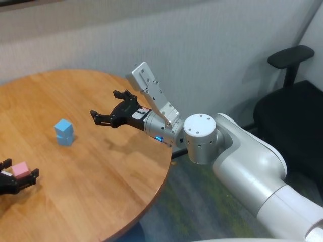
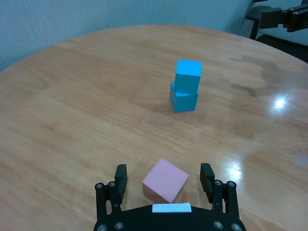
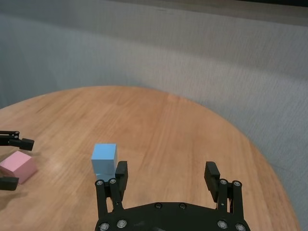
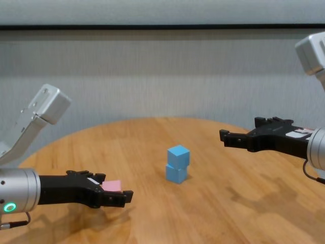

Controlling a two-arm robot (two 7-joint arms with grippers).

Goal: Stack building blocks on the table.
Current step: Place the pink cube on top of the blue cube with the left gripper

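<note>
Nearest my side of the table (image 1: 101, 191), at its left edge, I see the left gripper (image 2: 164, 183) low over the wood with its jaws spread; the pink block (image 2: 165, 181) sits between the two fingers, turned at an angle to them, and in the left wrist view a gap shows on either side of it, so I read it as bracketed rather than pinched; from the head view the same block (image 1: 20, 169) shows between the dark fingertips, and I cannot tell from any view whether it rests on the table or is lifted just clear. Farther out, near the middle of the tabletop, the two light blue blocks (image 4: 177, 163) stand as a stack, one on top of the other, the upper one twisted slightly against the lower; the stack is well apart from the pink block. Beyond that, to the right, the right gripper (image 1: 103, 108) hangs above the table, pointing toward the stack, its jaws spread wide and holding nothing. Off the table's far right edge stands a black office chair (image 1: 287, 116) against the grey wall (image 1: 202, 40).
</note>
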